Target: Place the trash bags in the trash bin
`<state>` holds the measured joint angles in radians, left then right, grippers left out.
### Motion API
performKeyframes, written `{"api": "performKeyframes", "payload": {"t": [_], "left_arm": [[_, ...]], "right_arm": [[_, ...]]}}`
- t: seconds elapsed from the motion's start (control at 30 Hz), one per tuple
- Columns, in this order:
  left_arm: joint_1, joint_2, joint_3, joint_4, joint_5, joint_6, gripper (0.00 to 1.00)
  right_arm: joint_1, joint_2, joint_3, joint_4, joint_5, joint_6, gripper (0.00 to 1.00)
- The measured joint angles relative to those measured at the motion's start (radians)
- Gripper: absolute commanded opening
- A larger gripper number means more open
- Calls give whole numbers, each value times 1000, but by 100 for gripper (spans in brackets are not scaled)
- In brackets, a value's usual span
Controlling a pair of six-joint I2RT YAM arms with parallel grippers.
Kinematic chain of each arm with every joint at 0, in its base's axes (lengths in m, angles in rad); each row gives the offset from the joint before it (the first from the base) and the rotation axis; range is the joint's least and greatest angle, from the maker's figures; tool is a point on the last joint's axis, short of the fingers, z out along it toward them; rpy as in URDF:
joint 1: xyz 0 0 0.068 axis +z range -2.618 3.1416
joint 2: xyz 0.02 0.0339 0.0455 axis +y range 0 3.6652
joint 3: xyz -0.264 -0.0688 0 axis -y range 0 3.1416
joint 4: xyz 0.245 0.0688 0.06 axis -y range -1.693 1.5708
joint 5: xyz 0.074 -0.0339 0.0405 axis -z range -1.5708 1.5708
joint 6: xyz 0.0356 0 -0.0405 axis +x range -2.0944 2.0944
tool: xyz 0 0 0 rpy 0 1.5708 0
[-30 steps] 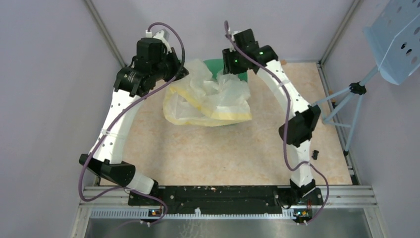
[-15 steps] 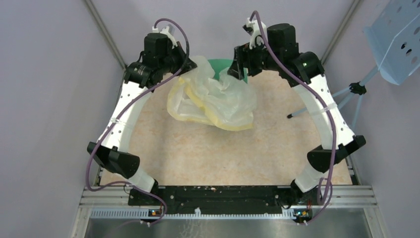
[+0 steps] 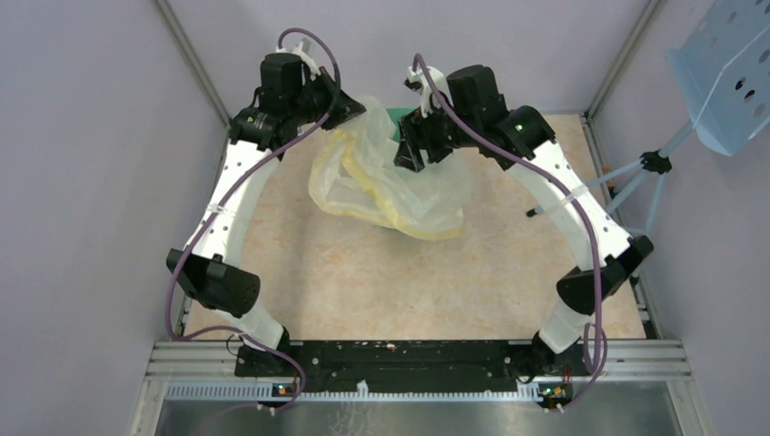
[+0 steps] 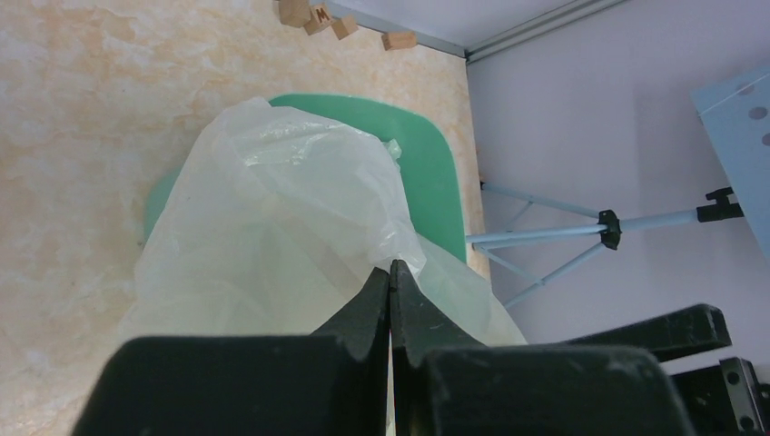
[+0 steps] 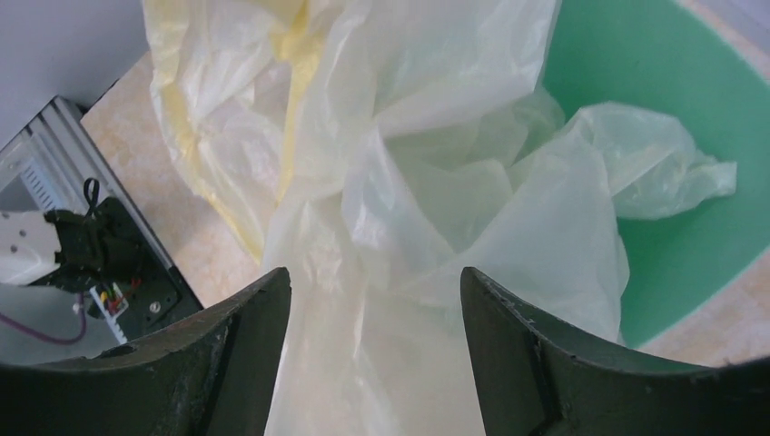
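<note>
1. the left gripper (image 4: 390,272) is fully closed, its fingertips pressed together on a fold of the trash bag (image 4: 272,200). it holds this fold raised above the trash bin (image 4: 427,163).
2. the right gripper (image 5: 372,272) is spread wide. crumpled bag film lies in the gap between its two fingers (image 5: 245,345). the pictures do not show whether either finger touches the film.
3. the trash bag hangs bunched over the mouth of the trash bin. one lobe of film lies inside the green interior. the yellower rim band and a large part of the film spill over the near side of the bin, down toward the bench (image 3: 381,282).
4. the trash bin stands at the far middle of the bench, between the two grippers. the bag hides most of it in the top view.
</note>
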<state>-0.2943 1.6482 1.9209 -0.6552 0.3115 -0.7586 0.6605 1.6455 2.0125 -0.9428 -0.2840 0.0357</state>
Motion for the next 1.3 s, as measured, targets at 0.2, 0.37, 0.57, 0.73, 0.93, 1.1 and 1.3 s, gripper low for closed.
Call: {"api": "performKeyframes", "payload": {"t": [0.2, 0.37, 0.57, 0.73, 0.93, 1.1, 1.3], "left_arm": [[16, 0, 0, 5, 20, -17, 0], [31, 0, 0, 5, 40, -25, 16], [60, -9, 0, 6, 60, -5, 67], [105, -54, 0, 1, 64, 27, 93], [232, -158, 12, -75, 29, 83, 95], [286, -277, -43, -135, 3, 151, 95], [284, -454, -285, -153, 67, 239, 99]], "right_arm": [[0, 171, 159, 9, 48, -1, 27], [-19, 261, 175, 10, 55, 29, 0], [-146, 322, 178, 66, -28, 147, 0], [-231, 456, 302, 59, -40, 193, 0], [-232, 542, 338, 69, -48, 196, 0], [-229, 548, 343, 73, -51, 196, 2], [-230, 551, 351, 64, -58, 196, 6]]}}
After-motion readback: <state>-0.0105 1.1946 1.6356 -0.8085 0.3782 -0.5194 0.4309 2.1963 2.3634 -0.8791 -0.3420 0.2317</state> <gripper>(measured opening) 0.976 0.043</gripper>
